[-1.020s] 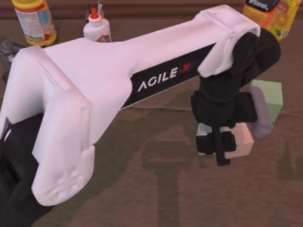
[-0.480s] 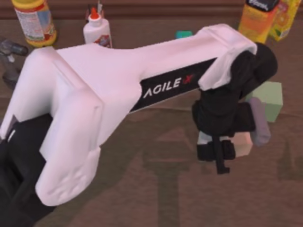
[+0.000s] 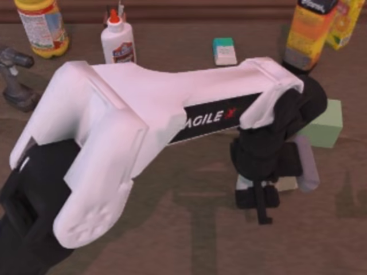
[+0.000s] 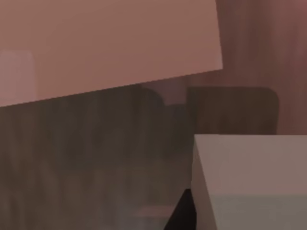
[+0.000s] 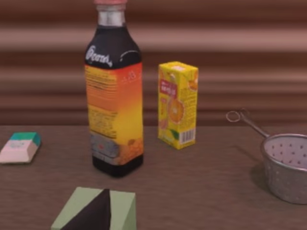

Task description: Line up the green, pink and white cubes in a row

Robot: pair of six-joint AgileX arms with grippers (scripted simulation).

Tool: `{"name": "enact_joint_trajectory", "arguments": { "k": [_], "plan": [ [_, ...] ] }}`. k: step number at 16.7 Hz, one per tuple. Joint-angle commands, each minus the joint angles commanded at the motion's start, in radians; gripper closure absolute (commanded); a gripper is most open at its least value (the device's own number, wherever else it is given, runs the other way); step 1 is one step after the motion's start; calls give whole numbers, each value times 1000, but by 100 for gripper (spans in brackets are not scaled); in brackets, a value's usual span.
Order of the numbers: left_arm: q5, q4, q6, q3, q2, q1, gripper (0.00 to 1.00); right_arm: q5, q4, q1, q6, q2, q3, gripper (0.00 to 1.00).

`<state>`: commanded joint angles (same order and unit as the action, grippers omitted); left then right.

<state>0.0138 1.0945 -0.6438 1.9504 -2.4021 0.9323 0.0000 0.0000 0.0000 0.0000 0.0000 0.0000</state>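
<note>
My left arm reaches across the table, its gripper [image 3: 258, 196] right of centre and shut on the white cube [image 3: 243, 182]. Only a pale sliver of that cube shows beside the black jaws. In the left wrist view the white cube [image 4: 254, 167] sits close, with one dark finger [image 4: 184, 214] against its side. The pink cube [image 4: 105, 43] looms just beyond it. From above, the wrist covers most of the pink cube [image 3: 287, 183]. The green cube [image 3: 325, 123] rests on the table to the back right. My right gripper [image 5: 98, 213] is out of the top view and shows only as a dark wedge before the green cube [image 5: 79, 211].
Along the back stand a yellow bottle [image 3: 40, 26], a glue bottle [image 3: 117, 41], a small white block with a teal top [image 3: 225, 50], a dark sauce bottle [image 3: 309, 31] and a juice carton [image 3: 347, 20]. A dark tool [image 3: 16, 77] lies far left, and a metal strainer [image 5: 288, 163] sits to one side.
My left arm has drawn toward the table's front, carrying its gripper and the white sliver along. The wrist now hides more of the pink cube. The teal-topped block has come into sight.
</note>
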Motion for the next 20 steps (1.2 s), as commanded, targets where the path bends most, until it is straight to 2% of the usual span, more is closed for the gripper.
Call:
{"name": "enact_joint_trajectory", "arguments": {
  "k": [13,20],
  "plan": [
    [0,0,0,0,0,0,2,0,0,0,0,0,0,0],
    [0,0,0,0,0,0,0,0,0,0,0,0,0,0]
  ]
}}
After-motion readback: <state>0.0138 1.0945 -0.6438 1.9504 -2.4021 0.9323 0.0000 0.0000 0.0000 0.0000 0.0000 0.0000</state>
